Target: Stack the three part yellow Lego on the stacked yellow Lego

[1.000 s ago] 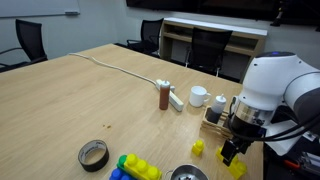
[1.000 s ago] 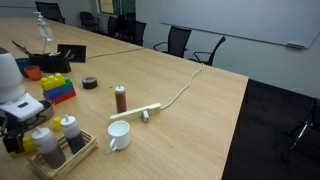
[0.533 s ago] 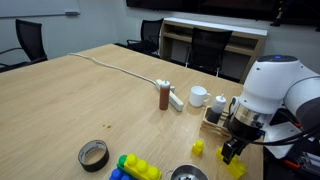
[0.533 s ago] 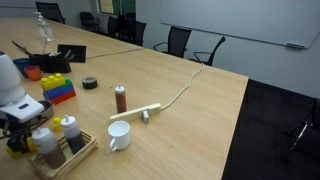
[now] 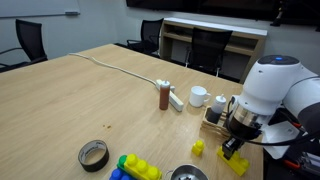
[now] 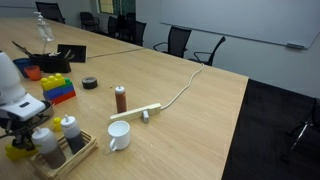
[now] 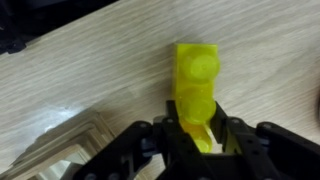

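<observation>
The three part yellow Lego (image 7: 196,75) lies on the wooden table, bright yellow and studded. My gripper (image 7: 195,122) is shut on its near end, and the black fingers (image 7: 170,128) press on both of its sides. In both exterior views the gripper (image 5: 232,150) (image 6: 20,140) reaches down to the table, with the yellow block (image 5: 238,165) (image 6: 18,151) just under it. The stacked yellow Lego (image 5: 136,168), a greenish-yellow row with a blue end, rests on the table, well apart from the gripper.
A tiny yellow brick (image 5: 198,148) sits next to the gripper. A wooden tray (image 5: 213,115) with bottles stands close behind it. A white mug (image 5: 199,96), a brown bottle (image 5: 165,94), a tape roll (image 5: 93,154), a metal bowl (image 5: 188,174) and a white cable (image 6: 185,90) are on the table too.
The jaws have closed from open onto the yellow block. The arm has barely moved.
</observation>
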